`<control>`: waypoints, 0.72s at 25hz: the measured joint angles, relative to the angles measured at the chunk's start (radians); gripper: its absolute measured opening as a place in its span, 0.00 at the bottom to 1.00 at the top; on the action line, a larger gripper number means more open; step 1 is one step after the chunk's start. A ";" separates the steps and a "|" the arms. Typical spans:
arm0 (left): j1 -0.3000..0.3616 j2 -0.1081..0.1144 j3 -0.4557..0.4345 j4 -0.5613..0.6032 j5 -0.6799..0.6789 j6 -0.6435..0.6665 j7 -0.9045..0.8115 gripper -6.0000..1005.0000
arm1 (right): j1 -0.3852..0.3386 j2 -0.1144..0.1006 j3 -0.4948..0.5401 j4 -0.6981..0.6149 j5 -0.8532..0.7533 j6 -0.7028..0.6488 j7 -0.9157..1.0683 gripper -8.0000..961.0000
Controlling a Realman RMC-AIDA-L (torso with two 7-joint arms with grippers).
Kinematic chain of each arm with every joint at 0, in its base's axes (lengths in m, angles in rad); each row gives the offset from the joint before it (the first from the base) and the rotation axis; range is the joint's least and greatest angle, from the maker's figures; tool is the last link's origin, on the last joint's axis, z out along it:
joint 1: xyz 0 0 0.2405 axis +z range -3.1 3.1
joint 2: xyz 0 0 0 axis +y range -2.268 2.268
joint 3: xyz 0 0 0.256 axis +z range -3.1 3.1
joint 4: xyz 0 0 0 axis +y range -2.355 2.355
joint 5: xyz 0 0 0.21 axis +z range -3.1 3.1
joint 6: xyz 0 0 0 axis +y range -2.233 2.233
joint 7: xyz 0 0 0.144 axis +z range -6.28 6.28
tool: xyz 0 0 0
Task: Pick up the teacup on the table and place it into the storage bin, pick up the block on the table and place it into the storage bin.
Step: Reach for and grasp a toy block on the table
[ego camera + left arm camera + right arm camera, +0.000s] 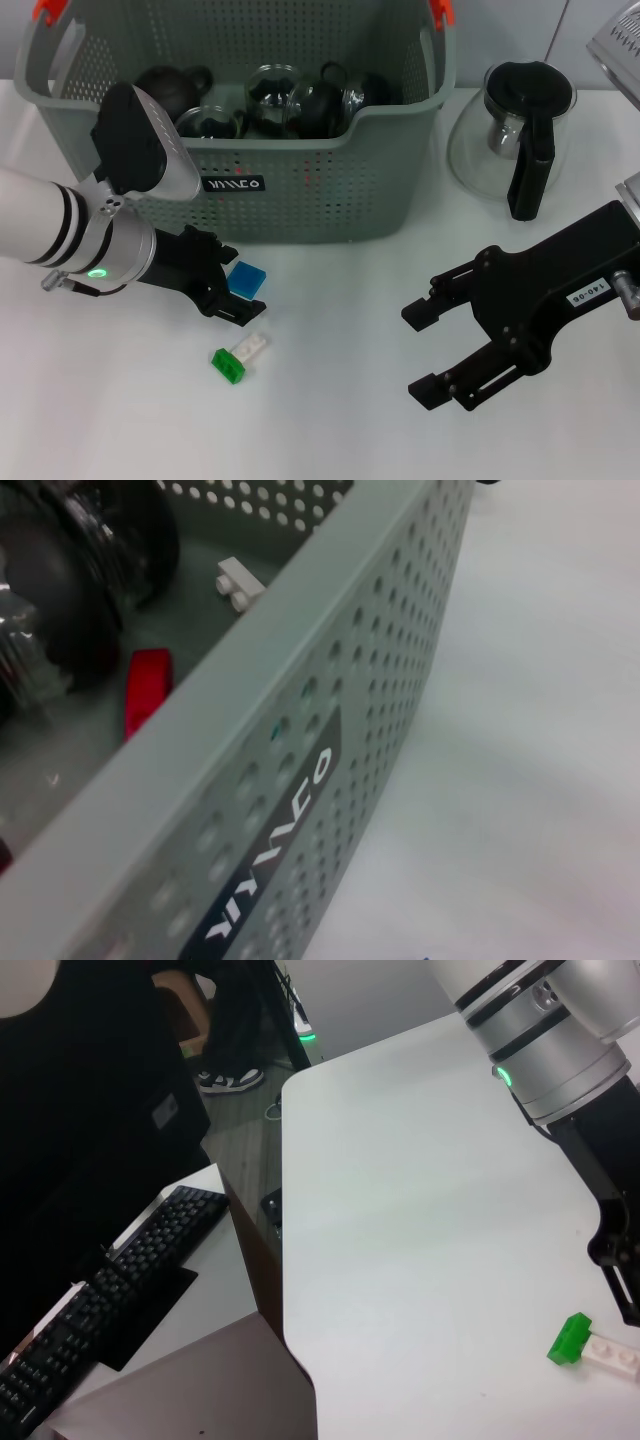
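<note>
Two grippers are in your head view, and only the left gripper (238,297) is at work. It sits low over the table (330,420) just in front of the storage bin (300,190), its black fingers spread apart and holding nothing. The blue block (247,277) lies between or just beside those fingers; from this angle you cannot tell whether the pads touch it. Just below the fingertips lies a second piece, a green-and-white block (240,355), which the right wrist view also catches close to the left arm's fingers.

Moving outward, the bin stands directly behind the left wrist, and it already holds several dark and glass teapots or cups. The left wrist view shows a small white brick (240,583) and something red (147,688) on its floor. No loose teacup shows on the table, so you can judge the cup step as probably done and the block step as the one in hand, at the reach-and-close stage.

Your next move, as a judgement: centre the open fingers on the blue block, settle them to the table, and close squarely on its sides, since it is small and flat and could skid. Then lift clear of the bin's front wall before carrying over.

Your right gripper (450,345) hangs open and empty on the right, in front of the glass carafe (510,130).
</note>
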 joint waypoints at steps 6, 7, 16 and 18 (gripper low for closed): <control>0.000 0.000 0.001 0.005 0.000 -0.001 0.000 0.87 | 0.000 0.000 0.000 0.000 0.000 0.000 -0.002 0.92; -0.001 0.000 0.001 0.006 0.000 -0.001 0.000 0.87 | 0.000 0.000 0.000 0.000 0.000 0.000 -0.002 0.92; -0.008 0.000 0.012 0.017 -0.001 0.006 0.000 0.87 | -0.002 0.000 0.001 0.000 -0.002 0.000 -0.009 0.92; -0.009 0.000 0.023 0.017 -0.005 0.015 0.000 0.87 | -0.002 0.000 0.001 0.000 -0.003 0.000 -0.009 0.92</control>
